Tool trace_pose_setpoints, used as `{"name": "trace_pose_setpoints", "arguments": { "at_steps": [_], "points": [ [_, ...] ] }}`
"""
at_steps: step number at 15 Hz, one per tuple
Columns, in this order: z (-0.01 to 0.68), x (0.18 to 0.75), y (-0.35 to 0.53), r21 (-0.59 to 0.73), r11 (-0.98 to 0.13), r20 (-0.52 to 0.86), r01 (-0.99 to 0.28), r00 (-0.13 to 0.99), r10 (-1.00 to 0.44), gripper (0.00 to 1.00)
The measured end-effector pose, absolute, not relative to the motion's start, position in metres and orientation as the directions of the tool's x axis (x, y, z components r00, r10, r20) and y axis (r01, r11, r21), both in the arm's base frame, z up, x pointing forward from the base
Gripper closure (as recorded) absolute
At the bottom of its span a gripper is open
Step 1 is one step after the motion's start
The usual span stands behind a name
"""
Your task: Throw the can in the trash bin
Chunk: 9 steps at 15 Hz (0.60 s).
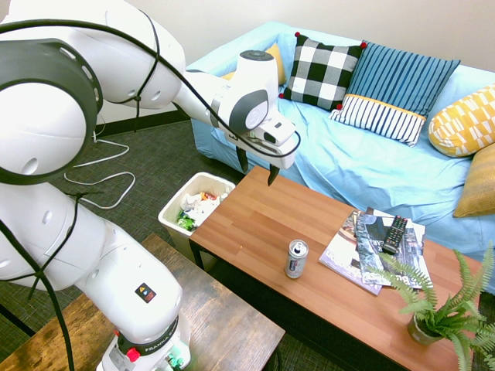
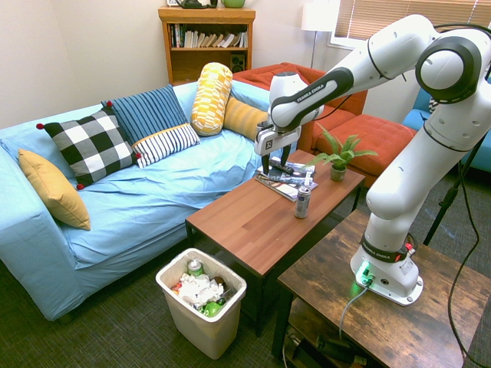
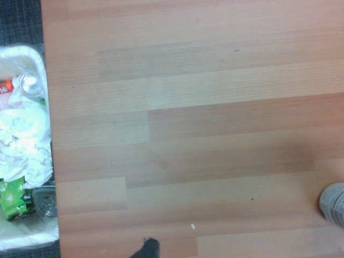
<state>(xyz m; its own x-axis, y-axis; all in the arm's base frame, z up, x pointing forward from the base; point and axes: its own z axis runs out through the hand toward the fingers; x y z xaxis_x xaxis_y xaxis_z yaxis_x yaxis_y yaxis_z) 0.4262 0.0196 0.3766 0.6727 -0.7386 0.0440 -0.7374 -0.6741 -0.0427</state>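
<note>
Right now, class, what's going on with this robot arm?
The arm's gripper is open and holds nothing, hanging above the wooden coffee table. The silver drink can stands upright on the table. The white bin, already partly filled with rubbish, stands on the floor by the table's end. The can isn't in it yet.

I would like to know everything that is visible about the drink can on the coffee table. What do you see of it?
The can is a small cylinder, metallic in look, silver with dark and red printing on its side. Its silver top faces up, with a small dark spot near the tab. It stands upright on the wooden table, near the long edge opposite the sofa, beside the magazines but apart from them. Only the tabletop touches it; the end effector does not hold it.
</note>
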Motion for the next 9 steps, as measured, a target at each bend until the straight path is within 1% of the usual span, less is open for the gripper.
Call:
{"name": "trace_pose_setpoints", "arguments": {
  "at_steps": [4, 6, 9],
  "points": [
    [0.375, 0.428, 0.016, -0.045, -0.664, 0.046, -0.747, 0.662, -0.748, 0.00],
    [0.377, 0.430, -0.001, -0.056, -0.630, 0.074, -0.774, 0.626, -0.776, 0.00],
    [0.369, 0.431, -0.037, -0.070, -0.552, 0.111, -0.831, 0.544, -0.832, 0.00]
  ]
}}
